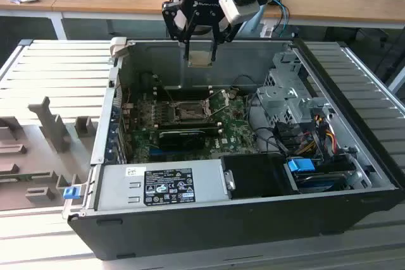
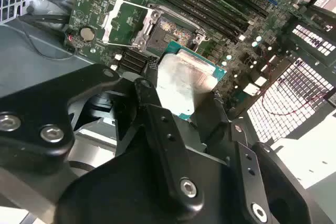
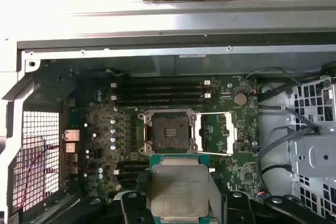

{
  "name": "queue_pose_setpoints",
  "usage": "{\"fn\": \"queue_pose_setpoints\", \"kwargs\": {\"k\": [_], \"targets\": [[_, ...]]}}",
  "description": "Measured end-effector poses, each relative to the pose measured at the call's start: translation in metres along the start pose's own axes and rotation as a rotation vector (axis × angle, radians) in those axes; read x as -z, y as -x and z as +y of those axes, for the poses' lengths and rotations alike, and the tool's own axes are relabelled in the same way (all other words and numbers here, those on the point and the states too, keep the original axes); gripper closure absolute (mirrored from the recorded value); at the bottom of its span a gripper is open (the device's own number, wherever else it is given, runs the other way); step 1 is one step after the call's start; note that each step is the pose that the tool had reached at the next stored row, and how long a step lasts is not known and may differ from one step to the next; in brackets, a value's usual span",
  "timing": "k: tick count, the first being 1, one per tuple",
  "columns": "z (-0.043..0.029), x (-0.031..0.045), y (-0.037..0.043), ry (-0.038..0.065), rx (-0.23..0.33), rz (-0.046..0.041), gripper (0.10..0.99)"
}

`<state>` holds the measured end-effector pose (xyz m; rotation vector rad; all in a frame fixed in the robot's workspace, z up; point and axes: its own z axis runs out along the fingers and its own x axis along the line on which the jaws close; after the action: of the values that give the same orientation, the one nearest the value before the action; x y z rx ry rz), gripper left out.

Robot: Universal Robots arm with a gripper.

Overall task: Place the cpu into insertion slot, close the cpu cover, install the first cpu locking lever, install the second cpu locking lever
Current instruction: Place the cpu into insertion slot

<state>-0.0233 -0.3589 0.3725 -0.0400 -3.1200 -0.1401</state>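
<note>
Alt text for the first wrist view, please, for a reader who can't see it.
The gripper holds the cpu by its edges over an open computer case. On the green motherboard, the insertion slot sits empty, with the cpu cover swung open beside it.

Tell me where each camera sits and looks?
Exterior view: off the arm, looking down into the computer case; gripper holds the cpu over it.
First wrist view: on the arm, facing the insertion slot squarely; gripper shows.
Second wrist view: on the arm, facing the slot aslant; fingers show.
Both wrist views share cpu and slot.
</note>
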Motion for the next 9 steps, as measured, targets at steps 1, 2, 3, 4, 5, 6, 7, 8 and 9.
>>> {"fn": "queue_pose_setpoints", "kwargs": {"k": [1,2,3,4,5,6,7,8,9], "targets": [[0.0,0.0,0.0,0.0,-0.003,-0.0002,0.557],[0.0,0.0,0.0,0.0,-0.006,-0.0005,0.557],[0.0,0.0,0.0,0.0,-0.008,-0.0007,0.557],[0.0,0.0,0.0,0.0,-0.009,-0.0007,0.557],[0.0,0.0,0.0,0.0,-0.009,-0.0007,0.557],[0.0,-0.0002,0.0,0.0,-0.009,-0.0008,0.557],[0.0,-0.0003,0.0,0.0,-0.009,-0.0008,0.557],[0.0,-0.0005,0.0,0.0,-0.009,-0.0008,0.557],[-0.0001,-0.0008,0.0,0.0,-0.009,-0.0008,0.557]]}}
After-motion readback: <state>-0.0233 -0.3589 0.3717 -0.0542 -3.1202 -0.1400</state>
